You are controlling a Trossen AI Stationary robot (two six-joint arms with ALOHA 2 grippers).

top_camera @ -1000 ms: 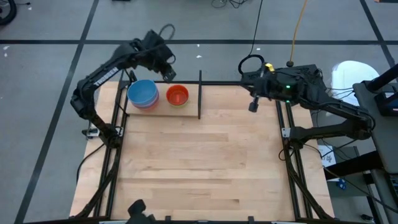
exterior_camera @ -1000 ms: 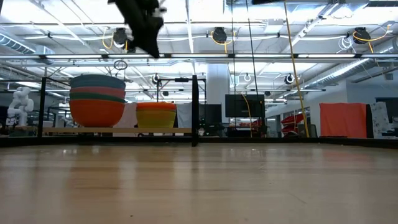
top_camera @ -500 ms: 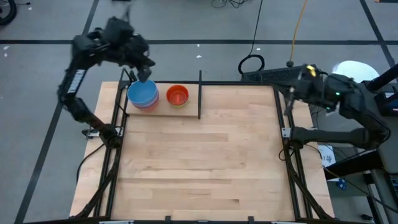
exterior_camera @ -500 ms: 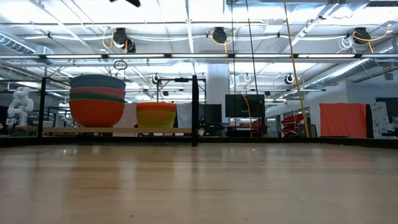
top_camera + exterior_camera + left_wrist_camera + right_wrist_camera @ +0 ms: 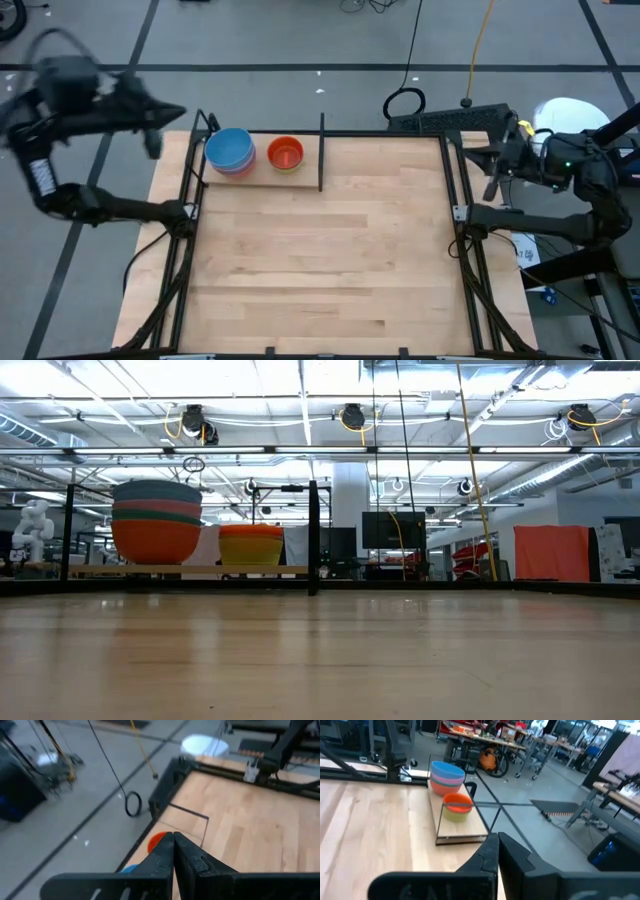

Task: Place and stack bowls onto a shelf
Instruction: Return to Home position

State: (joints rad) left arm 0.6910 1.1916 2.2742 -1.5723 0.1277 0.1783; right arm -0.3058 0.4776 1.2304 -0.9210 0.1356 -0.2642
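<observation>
Bowls (image 5: 231, 152), 2 stacks on shelf (image 5: 465, 827) by divider (image 5: 321, 150), L hand (image 5: 173, 838) closed, R hand (image 5: 498, 839) closed

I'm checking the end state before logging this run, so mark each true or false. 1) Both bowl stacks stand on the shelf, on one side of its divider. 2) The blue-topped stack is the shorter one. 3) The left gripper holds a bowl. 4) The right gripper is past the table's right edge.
1) True: the blue-topped stack and the orange-topped stack share the shelf, both on one side of the divider.
2) False: the low view shows it is taller.
3) False: the left gripper is shut on nothing, off the table's left side.
4) True: the right gripper is there, shut.
</observation>
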